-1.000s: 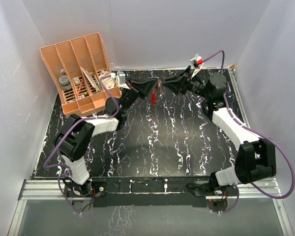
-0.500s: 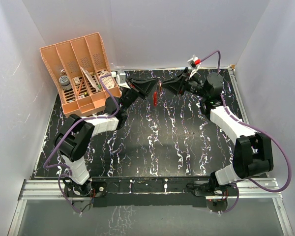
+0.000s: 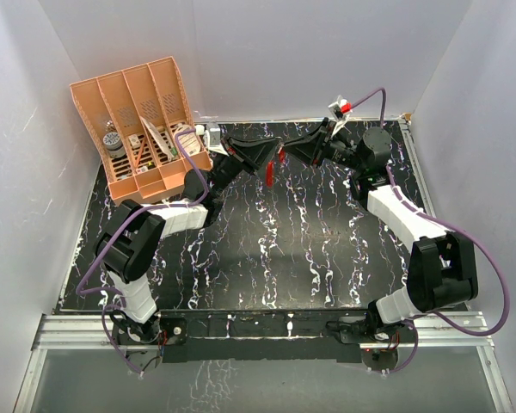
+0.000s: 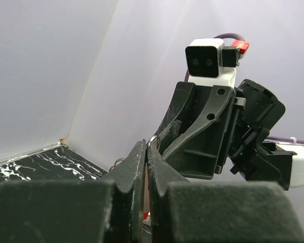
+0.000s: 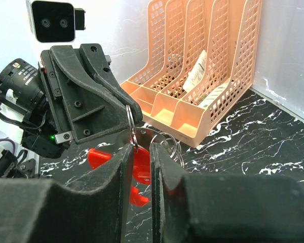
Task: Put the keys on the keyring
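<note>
**Where both claws meet by the far edge**

As the two arms reach toward each other near the middle of the counter's [image 3: 267, 249] far edge, the left claw [image 3: 269, 157] and the right claw [image 3: 285, 153] stand tip to tip, almost touching. Between and just below them hangs the keyring [image 3: 269, 170], its red part dangling off the counter.

From the left wrist we see that claw's fingers [image 4: 126, 177] pressed nearly together on a thin sliver, with a speck of red low in the slit. From the right wrist we see a thin wire ring [image 5: 130, 120] caught at the left claw's tip, and the red keyring hanging under it.

On the right claw the fingers [image 5: 111, 172] are drawn close, leaving a slim gap. The wire ring and the red piece show in line with that gap. We cannot tell whether these fingers grip anything.

We cannot pick out the keys; they are too small.

An orange file rack [image 3: 131, 185] stands at the far left corner.
</note>
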{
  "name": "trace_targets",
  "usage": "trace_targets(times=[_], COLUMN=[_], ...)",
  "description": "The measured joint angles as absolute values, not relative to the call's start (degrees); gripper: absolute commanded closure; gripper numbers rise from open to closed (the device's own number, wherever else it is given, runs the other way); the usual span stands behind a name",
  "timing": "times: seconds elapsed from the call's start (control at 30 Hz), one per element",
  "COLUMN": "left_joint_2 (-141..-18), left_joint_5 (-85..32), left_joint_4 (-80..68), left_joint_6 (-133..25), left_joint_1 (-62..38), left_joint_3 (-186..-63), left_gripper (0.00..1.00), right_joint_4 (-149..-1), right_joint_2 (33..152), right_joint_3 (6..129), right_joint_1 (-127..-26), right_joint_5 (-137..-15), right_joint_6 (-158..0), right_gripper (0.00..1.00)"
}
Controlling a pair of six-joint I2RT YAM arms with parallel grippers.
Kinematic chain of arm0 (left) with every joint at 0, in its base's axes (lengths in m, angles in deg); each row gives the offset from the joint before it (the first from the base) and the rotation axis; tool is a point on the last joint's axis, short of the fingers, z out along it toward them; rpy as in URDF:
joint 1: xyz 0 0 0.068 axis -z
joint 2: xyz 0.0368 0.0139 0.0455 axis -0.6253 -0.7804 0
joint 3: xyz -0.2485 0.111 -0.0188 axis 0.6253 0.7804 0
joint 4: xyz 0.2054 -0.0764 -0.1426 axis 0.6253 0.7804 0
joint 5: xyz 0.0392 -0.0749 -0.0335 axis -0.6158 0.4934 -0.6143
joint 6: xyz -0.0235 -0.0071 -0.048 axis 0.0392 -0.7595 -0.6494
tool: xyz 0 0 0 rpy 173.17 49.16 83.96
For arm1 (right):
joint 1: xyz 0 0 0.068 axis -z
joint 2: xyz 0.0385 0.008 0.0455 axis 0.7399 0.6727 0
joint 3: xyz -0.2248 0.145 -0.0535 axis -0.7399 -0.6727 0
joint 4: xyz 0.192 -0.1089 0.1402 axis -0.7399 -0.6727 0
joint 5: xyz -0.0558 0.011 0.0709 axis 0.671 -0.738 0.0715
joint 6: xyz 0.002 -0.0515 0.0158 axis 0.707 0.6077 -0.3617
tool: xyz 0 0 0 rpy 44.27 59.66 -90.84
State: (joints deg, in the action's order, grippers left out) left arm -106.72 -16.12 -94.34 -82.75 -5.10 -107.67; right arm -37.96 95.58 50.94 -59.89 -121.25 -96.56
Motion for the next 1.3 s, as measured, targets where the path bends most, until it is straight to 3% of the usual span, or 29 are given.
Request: trace_targets(times=[0.2, 1.3], left_joint_2=[-106.72, -111.66], left_joint_5=[-15.64, -10.2], left_joint_4=[-94.32, -94.4], left_joint_6=[-83.18, -88.01], left_joint_1=[-5.1, -5.67], left_joint_3=[-107.67, -115.47], left_gripper=[1.0, 1.0], right_joint_4=[-37.8, -33.63], right_joint_2=[96.17, 99.28], right_joint_3=[51.25, 53.39], right_joint_1=[-59.89, -58.95], right_joint_5=[-121.49, -124.68], right_joint_6=[-96.78, -102.55], right_gripper=[1.0, 1.0])
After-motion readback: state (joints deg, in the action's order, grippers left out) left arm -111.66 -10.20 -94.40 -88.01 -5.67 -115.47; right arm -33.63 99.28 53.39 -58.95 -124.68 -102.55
